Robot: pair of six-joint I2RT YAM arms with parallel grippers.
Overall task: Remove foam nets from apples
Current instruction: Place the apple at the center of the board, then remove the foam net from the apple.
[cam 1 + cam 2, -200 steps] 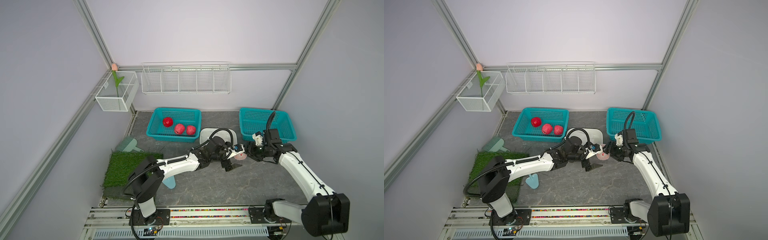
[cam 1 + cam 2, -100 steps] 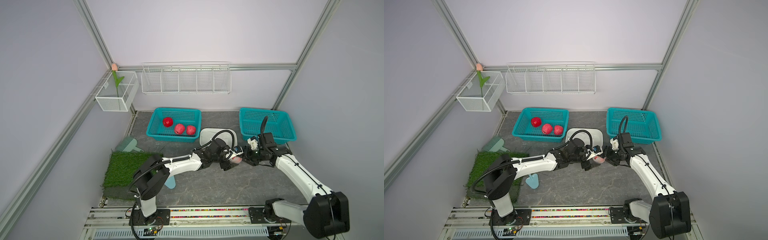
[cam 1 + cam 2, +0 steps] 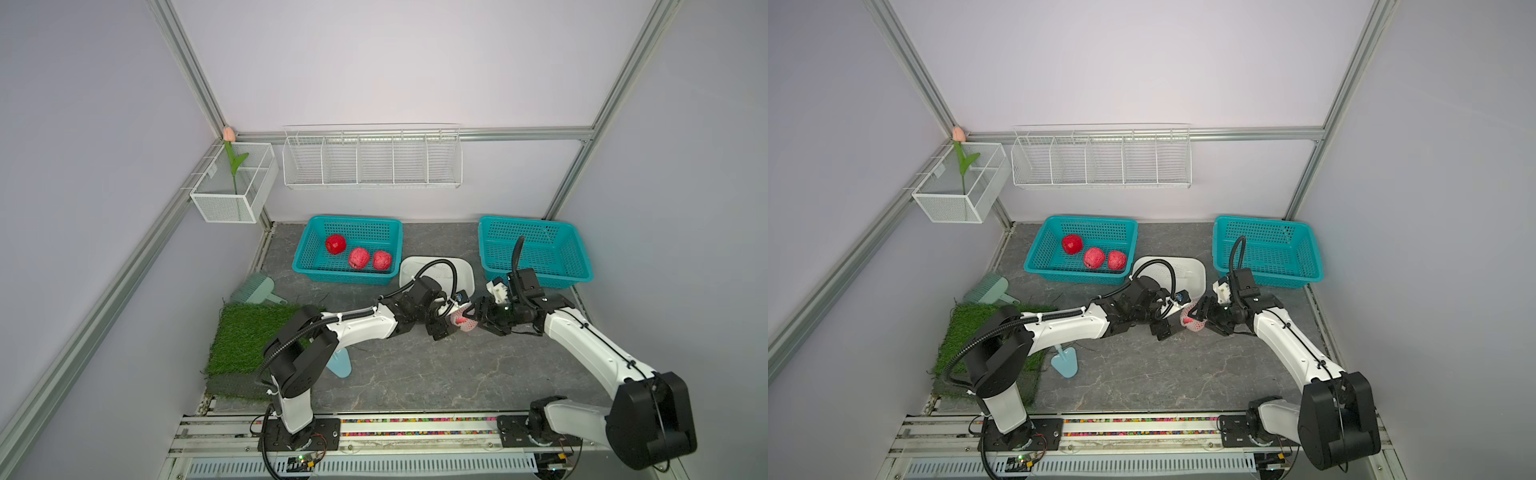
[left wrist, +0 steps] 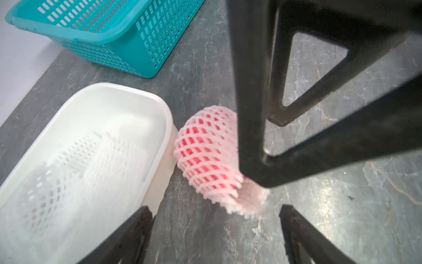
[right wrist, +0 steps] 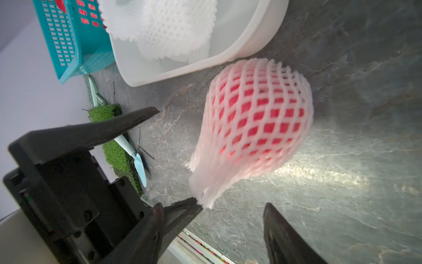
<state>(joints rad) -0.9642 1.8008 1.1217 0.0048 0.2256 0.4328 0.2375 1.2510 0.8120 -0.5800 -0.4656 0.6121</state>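
Observation:
One apple (image 3: 462,325) wrapped in a white foam net (image 5: 253,118) lies on its side on the grey table, beside the white tub (image 4: 114,88). My left gripper (image 3: 446,322) faces it from one side, open, the net's loose end (image 4: 246,205) just ahead of its fingers. My right gripper (image 3: 482,320) faces it from the other side, also open, and holds nothing. One left fingertip (image 5: 194,203) touches the net's loose end. Three bare red apples (image 3: 359,258) sit in the left teal basket (image 3: 303,266). Loose foam nets (image 4: 75,164) lie in the tub.
An empty teal basket (image 3: 536,253) stands at the back right. A grass mat (image 3: 249,336), a green brush (image 3: 255,291) and a pale blue scoop (image 3: 340,365) lie at the left. White wire racks (image 3: 372,160) hang on the back wall.
The right gripper has moved left and lower, closing in on the netted apple opposite the left gripper. The left gripper has also moved left and lower.

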